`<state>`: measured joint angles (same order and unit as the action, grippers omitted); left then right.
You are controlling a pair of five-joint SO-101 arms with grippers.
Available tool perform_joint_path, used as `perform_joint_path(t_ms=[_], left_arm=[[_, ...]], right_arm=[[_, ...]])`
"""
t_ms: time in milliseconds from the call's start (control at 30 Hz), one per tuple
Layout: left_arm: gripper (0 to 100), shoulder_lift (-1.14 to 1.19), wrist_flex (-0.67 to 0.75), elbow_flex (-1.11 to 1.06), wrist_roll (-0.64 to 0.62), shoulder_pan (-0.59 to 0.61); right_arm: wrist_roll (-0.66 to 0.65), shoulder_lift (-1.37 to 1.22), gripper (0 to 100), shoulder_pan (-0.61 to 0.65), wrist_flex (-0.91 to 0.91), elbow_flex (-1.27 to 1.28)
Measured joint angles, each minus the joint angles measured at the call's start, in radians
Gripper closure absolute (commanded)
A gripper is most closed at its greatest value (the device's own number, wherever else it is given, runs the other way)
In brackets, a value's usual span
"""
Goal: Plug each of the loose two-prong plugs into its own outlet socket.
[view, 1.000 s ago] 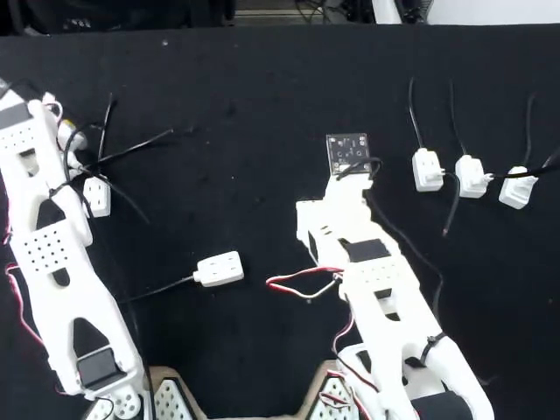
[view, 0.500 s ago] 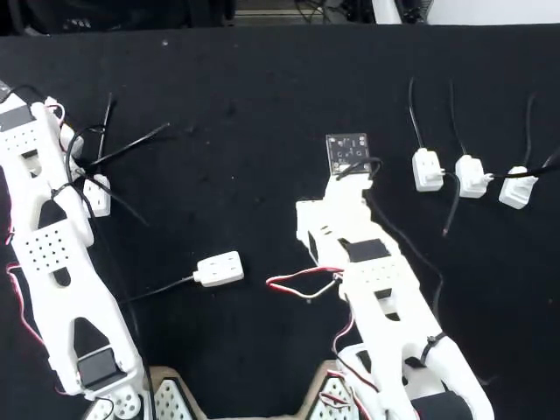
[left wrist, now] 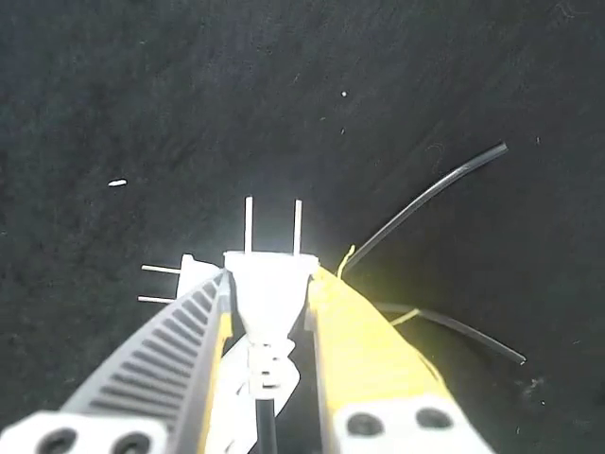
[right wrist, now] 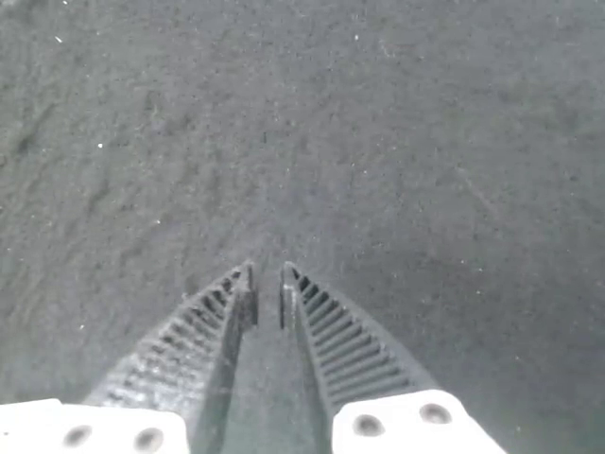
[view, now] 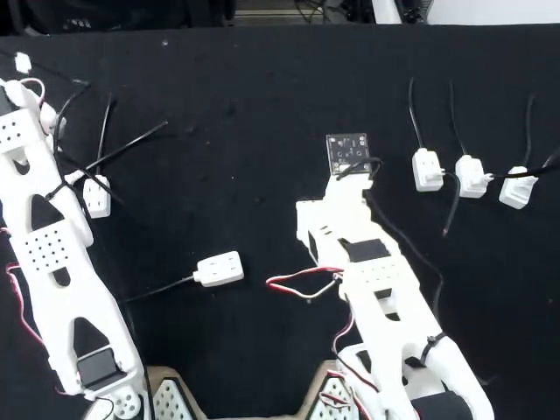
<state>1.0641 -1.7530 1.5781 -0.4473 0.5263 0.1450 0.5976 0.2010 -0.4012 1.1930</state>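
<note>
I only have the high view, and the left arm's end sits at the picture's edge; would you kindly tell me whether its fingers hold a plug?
Observer: Yes, the left gripper is shut on a white plastic two-prong plug, prongs pointing ahead.
Operator: Thank you. Is anything beside it?
Observer: A second white two-prong plug sits next to the grey ribbed finger, prongs sideways.
Operator: And the right arm?
Observer: The right gripper has its fingers nearly together, holding nothing, above the black cloth.

plug [left wrist: 269, 284] between fingers [left wrist: 178, 333] | sockets [view: 472, 177] far right | socket [view: 219, 269] centre
</note>
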Motion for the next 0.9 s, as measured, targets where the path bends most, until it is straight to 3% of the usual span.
perform_joint_path(t_ms=[233,400,600,800,900], left_arm=[[97,-0.133,-0.006,-0.155,0.057,-0.009],[97,-0.411,-0.006,-0.491,0.109,-0.083],[97,-0.784,0.006,-0.947,0.178,-0.262],[97,-1.074,0.209,-1.373,0.183,-0.414],[97,-1.178,0.35,-1.582,0.184,-0.512]], right_arm=[[0.0,0.0,96.2,0.0,0.0,0.0],[0.0,0.0,96.2,0.0,0.0,0.0],[0.0,0.0,96.2,-0.005,0.0,0.0],[0.006,0.0,96.2,-0.092,0.0,0.0],[0.069,0.0,96.2,-0.138,0.0,0.0]])
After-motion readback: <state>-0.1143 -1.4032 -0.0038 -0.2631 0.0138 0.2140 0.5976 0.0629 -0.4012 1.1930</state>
